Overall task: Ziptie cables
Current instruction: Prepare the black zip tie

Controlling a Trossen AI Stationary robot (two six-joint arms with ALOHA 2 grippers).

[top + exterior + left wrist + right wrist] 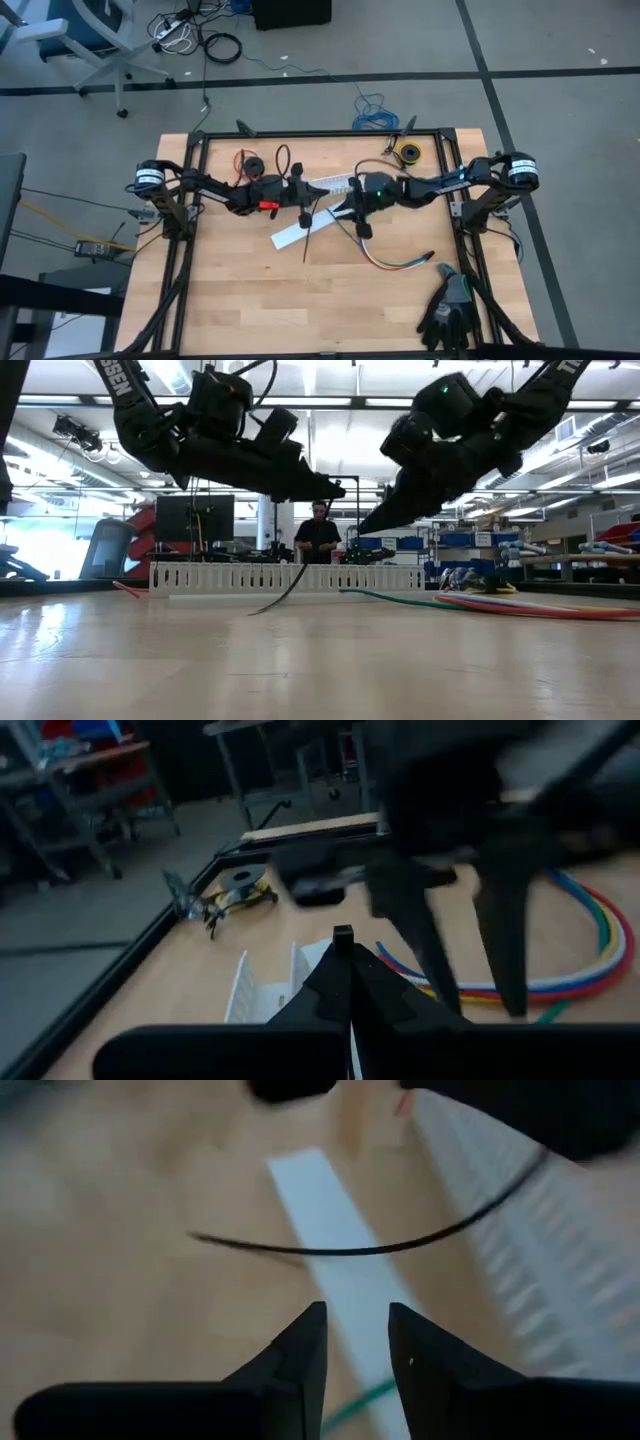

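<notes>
Little looks done: the cables (pixel 398 262) lie loose and unbound on the surface (pixel 250 300) by the right arm, while the left claw (pixel 306 196), pinched shut, holds the ziptie (pixel 309 236), which slopes to the wood. The right claw (pixel 357 1342) hovers partly open and empty. Only its wrist view shows the ziptie bowed across a white strip (pixel 325 1210); the low view alone shows both claws well above the wood.

A white slotted channel (pixel 330 187) and a flat white strip (pixel 300 232) lie mid-counter (pixel 250 300). Black gloves (pixel 450 312) sit at one corner, a yellow spool (pixel 407 152) at another. A person (pixel 319 535) stands beyond.
</notes>
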